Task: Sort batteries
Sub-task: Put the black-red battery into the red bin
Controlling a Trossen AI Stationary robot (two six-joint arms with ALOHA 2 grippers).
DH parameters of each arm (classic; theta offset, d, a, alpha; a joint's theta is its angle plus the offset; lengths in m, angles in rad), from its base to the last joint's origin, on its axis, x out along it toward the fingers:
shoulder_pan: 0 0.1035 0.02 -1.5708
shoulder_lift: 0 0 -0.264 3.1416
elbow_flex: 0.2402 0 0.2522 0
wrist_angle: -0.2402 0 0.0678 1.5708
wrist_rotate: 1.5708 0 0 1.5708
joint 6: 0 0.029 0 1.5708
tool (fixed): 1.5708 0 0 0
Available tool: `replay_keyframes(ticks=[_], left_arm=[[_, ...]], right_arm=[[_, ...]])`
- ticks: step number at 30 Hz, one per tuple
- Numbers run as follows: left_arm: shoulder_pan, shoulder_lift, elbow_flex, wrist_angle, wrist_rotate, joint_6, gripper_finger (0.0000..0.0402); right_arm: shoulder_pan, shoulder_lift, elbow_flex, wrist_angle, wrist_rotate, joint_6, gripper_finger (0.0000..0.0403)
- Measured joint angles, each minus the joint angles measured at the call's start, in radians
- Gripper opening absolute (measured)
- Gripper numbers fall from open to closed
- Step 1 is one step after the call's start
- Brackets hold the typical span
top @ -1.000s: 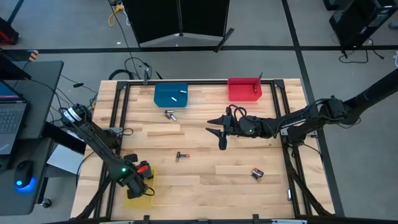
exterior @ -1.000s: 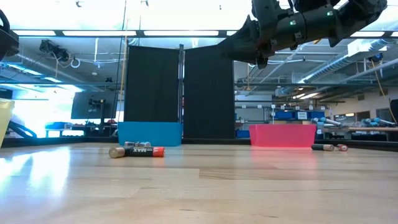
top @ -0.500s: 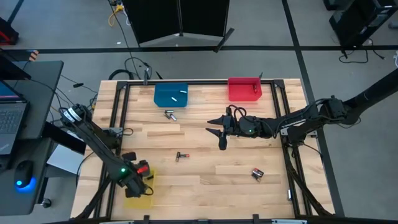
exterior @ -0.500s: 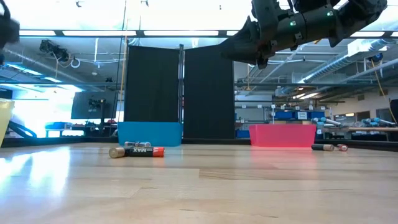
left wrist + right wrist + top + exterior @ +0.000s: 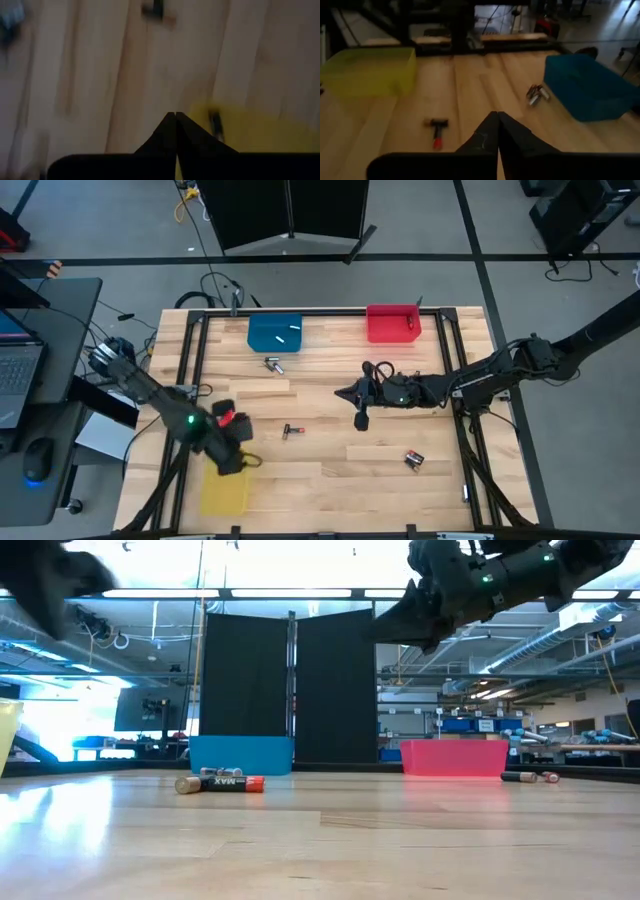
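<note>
Batteries lie scattered on the wooden table: two touching mid-table, three in front of the blue bin, and more at the near right. One battery lies in the yellow bin. My left gripper hovers shut just beyond the yellow bin's far right corner, holding nothing. My right gripper hangs shut above mid-table, pointing toward the table's left, with nothing in it.
A red bin stands at the far edge, to the right of the blue bin. A black frame runs round the table top. Bare wood lies between the scattered batteries in the middle and along the near edge.
My left gripper has swung from over the yellow bin toward the table's middle and far side, moving fast. My right gripper has shut its fingers and shifted slightly toward the near edge. The batteries on the table lie where they were.
</note>
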Motion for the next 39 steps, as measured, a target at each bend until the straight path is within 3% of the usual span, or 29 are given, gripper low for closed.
replay_keyframes(ticks=[7,16,21,30,34,39], left_arm=[[0.217,-0.022,-0.1,0.315,0.003,0.381,0.0002],[0.473,-0.021,-0.306,0.867,0.293,0.684,0.0002],[0.563,-0.021,-0.362,1.085,0.427,0.756,0.0003],[0.652,-0.021,-0.437,1.382,0.544,0.784,0.0004],[0.663,-0.021,-0.47,1.492,0.548,0.784,0.0004],[0.683,-0.021,-0.475,1.502,0.548,0.787,0.0005]], right_arm=[[0.084,-0.003,0.026,-0.228,0.022,0.164,0.0026],[0.245,-0.004,0.196,-0.787,0.071,0.498,0.0014],[0.348,-0.004,0.279,-1.056,0.064,0.73,0.0027],[0.521,-0.001,0.308,-1.376,-0.09,1.169,0.0033],[0.571,-0.001,0.288,-1.413,-0.121,1.273,0.0052],[0.585,0.0,0.239,-1.406,-0.168,1.352,0.0086]])
